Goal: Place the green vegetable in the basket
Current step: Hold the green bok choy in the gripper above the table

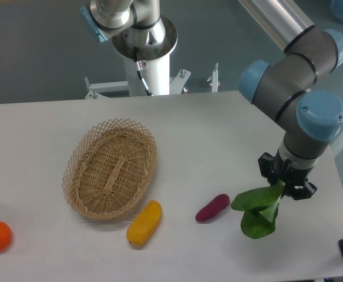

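Nearest the desk's (218, 141) front edge lay a smooth yellow oblong fruit (144, 222), beside a glossy purple vegetable (212, 207). Toward the right edge, the pincer (285, 187) gripped the green vegetable (257, 208), its broad leaves hanging. Left of centre sat the oval wicker basket (111, 167), lattice-rimmed. No readable writing showed.

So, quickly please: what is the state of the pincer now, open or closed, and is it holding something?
Pincer: closed on the green vegetable, gripping it at its upper end.
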`<state>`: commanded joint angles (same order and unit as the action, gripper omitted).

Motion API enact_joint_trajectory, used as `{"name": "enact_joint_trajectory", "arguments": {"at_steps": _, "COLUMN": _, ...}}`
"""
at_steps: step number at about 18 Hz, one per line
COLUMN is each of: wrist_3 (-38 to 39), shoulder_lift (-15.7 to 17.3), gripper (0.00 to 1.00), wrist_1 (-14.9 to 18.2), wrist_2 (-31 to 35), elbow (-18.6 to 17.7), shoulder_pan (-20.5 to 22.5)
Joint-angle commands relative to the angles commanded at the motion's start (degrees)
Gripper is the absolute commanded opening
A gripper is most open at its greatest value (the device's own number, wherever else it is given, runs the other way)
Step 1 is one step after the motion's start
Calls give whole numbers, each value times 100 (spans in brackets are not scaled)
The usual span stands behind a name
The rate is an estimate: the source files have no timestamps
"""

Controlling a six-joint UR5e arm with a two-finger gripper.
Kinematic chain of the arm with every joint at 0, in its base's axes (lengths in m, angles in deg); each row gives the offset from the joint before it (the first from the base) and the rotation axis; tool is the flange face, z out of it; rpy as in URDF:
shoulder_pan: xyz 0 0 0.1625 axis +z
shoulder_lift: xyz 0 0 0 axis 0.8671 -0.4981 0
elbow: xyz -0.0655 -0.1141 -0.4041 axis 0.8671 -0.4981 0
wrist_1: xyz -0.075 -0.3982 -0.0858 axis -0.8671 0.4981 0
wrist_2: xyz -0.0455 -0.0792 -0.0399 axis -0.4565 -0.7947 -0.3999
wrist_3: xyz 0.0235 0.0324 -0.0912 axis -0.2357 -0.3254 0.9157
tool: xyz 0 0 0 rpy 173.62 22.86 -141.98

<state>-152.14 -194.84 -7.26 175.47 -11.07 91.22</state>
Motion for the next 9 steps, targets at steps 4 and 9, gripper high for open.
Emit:
{"name": "enact_joint_trajectory", "arguments": {"at_steps": 4, "wrist_3": 0, "shoulder_lift": 0, "gripper": 4, "wrist_1": 0, "wrist_2": 0, "elbow": 18, "shoulder_pan": 0}}
{"name": "enact_joint_trajectory", "arguments": {"at_steps": 9, "wrist_3": 61, "shoulder_lift": 9, "gripper": 5, "wrist_1": 9, "wrist_2": -26, "elbow": 0, "shoulder_pan": -26}}
